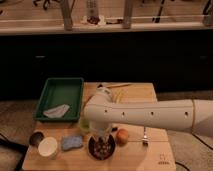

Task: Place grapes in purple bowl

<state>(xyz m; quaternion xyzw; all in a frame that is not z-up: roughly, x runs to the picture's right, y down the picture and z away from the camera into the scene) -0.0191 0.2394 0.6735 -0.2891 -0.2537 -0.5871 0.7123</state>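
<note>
The purple bowl [93,151] sits near the front edge of the wooden table, left of an orange round fruit [121,136]. Dark brownish round lumps, the grapes [103,146], show inside the bowl. My white arm reaches in from the right and bends down over the bowl. My gripper [102,135] points down right above the bowl's middle, mostly hidden under the thick wrist. I cannot tell whether it touches the grapes.
A green tray [50,90] holding a white cloth [56,111] stands at the back left. A light-green cup [83,125] is just behind the bowl. A blue sponge [72,142], a white cup [48,148], a dark cup [35,137] and a fork [145,136] lie along the front.
</note>
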